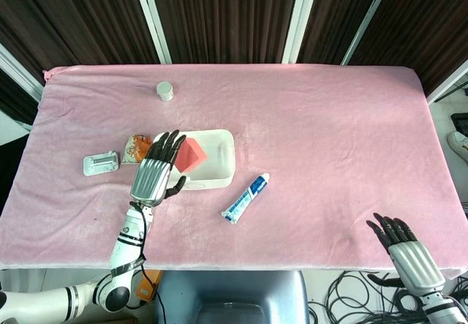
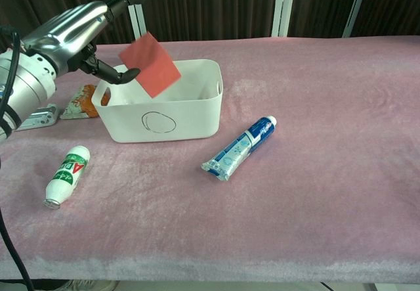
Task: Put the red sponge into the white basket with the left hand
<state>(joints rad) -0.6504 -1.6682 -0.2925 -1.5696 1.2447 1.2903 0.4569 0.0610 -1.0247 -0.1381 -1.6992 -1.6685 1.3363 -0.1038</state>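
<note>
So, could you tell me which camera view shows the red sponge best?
The chest view: the red sponge shows side-on, tilted, falling from the left hand into the white basket. The head view shows only its top, beside the fingers.

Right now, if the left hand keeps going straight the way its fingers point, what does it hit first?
Probably nothing on the table: the left hand has released the red sponge above the white plastic basket, with its fingers aimed across the opening. The basket's far rim is the nearest candidate, but depth is unclear.
</note>
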